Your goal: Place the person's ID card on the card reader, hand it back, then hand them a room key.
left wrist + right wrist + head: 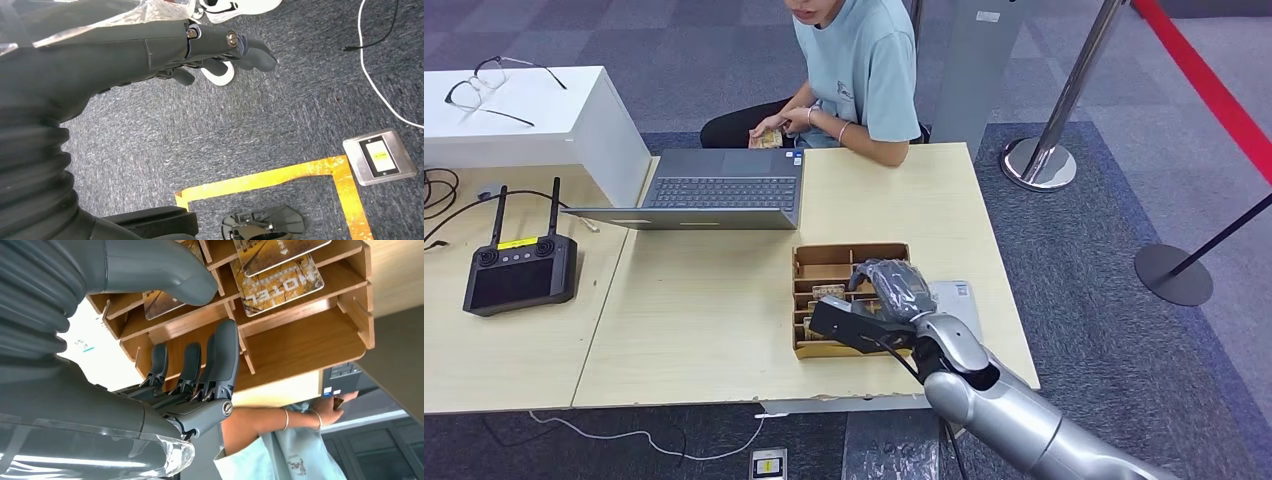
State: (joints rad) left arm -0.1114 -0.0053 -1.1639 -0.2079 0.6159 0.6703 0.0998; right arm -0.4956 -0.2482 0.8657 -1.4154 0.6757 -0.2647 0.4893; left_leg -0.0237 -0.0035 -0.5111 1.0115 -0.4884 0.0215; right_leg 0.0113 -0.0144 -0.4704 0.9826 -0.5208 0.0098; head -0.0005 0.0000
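The right hand (886,300) hangs over the wooden card tray (824,262) near the counter's (704,330) front right edge, fingers (220,360) spread and holding nothing; the key cards (277,282) stand upright in narrow slots, so fingers may slip or lift two cards.

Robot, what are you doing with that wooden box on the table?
The right hand is reaching over the wooden card box, where hotel key cards sit in slots. Its fingers are spread and hold nothing yet. The person across the table holds a small card. The left hand hangs above the floor.
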